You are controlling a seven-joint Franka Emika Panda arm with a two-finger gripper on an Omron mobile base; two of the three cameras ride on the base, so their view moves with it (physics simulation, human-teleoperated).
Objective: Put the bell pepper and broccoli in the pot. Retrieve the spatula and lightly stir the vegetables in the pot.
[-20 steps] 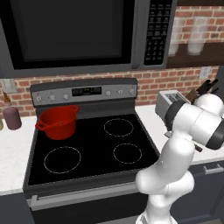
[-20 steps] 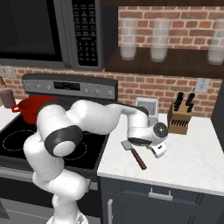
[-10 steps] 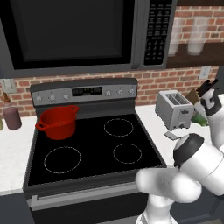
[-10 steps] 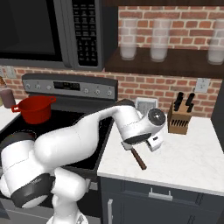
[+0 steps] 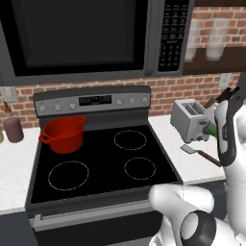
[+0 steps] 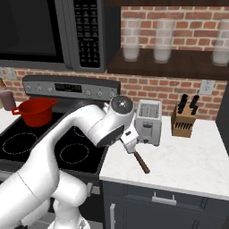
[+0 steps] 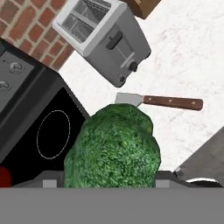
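Observation:
A big green broccoli [image 7: 113, 146] sits between the fingers of my gripper [image 7: 112, 180], which is shut on it above the counter's left edge beside the stove. From the left base, the gripper [image 5: 211, 129] hangs in front of the toaster with a bit of green showing. The spatula [image 7: 162, 101], metal blade and brown handle, lies flat on the white counter [image 6: 188, 161] just beyond the broccoli; the spatula [image 5: 199, 153] [image 6: 141, 162] is untouched. The red pot [image 5: 63, 134] [image 6: 35, 112] stands on the stove's back left burner. The bell pepper is out of view.
A silver toaster [image 5: 190, 120] [image 6: 149, 121] [image 7: 103, 37] stands at the back of the counter, close behind the hand. A knife block [image 6: 184, 121] is to its right. The black stove top [image 5: 96, 163] lies left, a microwave [image 5: 81, 33] above it, a dark bottle [image 5: 12, 129] far left.
The arm has swung round and the hand, still holding the broccoli, has shifted left from over the counter toward the stove's edge. The spatula and pot have stayed put.

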